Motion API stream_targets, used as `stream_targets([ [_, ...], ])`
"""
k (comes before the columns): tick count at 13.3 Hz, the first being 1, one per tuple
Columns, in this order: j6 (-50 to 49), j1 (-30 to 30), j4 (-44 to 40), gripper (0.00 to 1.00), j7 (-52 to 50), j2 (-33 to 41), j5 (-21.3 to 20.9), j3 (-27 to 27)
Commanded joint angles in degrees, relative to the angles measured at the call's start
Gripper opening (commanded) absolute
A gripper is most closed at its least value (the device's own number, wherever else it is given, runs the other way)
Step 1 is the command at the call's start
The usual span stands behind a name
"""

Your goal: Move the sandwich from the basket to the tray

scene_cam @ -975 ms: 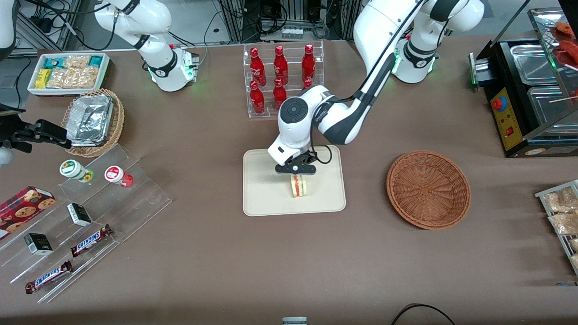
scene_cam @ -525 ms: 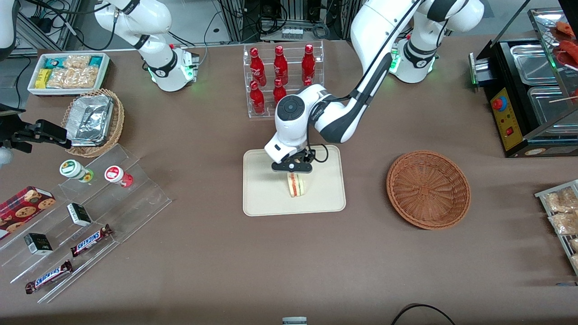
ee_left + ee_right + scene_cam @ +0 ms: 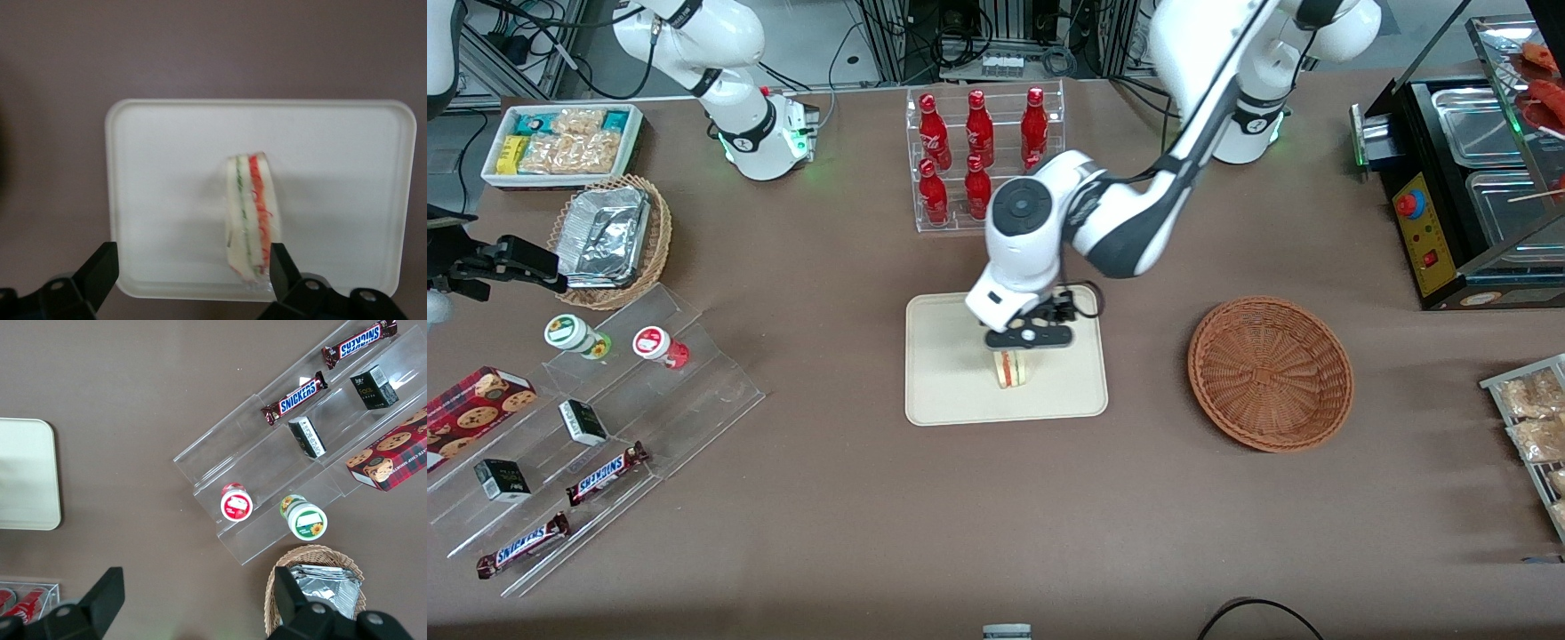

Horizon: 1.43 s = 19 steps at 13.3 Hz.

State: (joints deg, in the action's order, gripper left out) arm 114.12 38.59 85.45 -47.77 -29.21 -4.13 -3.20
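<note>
The sandwich (image 3: pixel 1011 369) stands on its edge on the cream tray (image 3: pixel 947 356), near the tray's middle, with its red and green filling lines showing. My left gripper (image 3: pixel 1024 349) hangs well above it, open and empty. In the left wrist view the sandwich (image 3: pixel 250 213) rests on the tray (image 3: pixel 167 167) close beside one black fingertip (image 3: pixel 279 263), not held; the gripper (image 3: pixel 190 267) is spread wide. The reddish-brown wicker basket (image 3: pixel 1270 373) sits empty on the table, toward the working arm's end.
A clear rack of red cola bottles (image 3: pixel 978 160) stands farther from the front camera than the tray. Toward the parked arm's end are clear snack steps (image 3: pixel 605 418), a light wicker basket with foil containers (image 3: pixel 609 240) and a white snack bin (image 3: pixel 560 142). A black food warmer (image 3: pixel 1476 178) stands at the working arm's end.
My left gripper has lifted a little and shifted toward the basket. The sandwich stays standing on the tray in the same spot.
</note>
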Motion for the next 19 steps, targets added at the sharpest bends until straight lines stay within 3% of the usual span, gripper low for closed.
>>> stream_targets([
  [1,-6.3,-4.2,-3.4,1.0,0.1,3.4,1.0,-0.1],
  [4,-10.8,-11.6,-3.4,1.0,3.4,8.5,4.7,-0.2],
  [10,-25.8,-22.2,-2.1,1.0,19.2,19.1,4.4,-0.1],
  [19,-26.1,-27.8,9.7,1.0,30.6,32.2,1.9,0.0],
])
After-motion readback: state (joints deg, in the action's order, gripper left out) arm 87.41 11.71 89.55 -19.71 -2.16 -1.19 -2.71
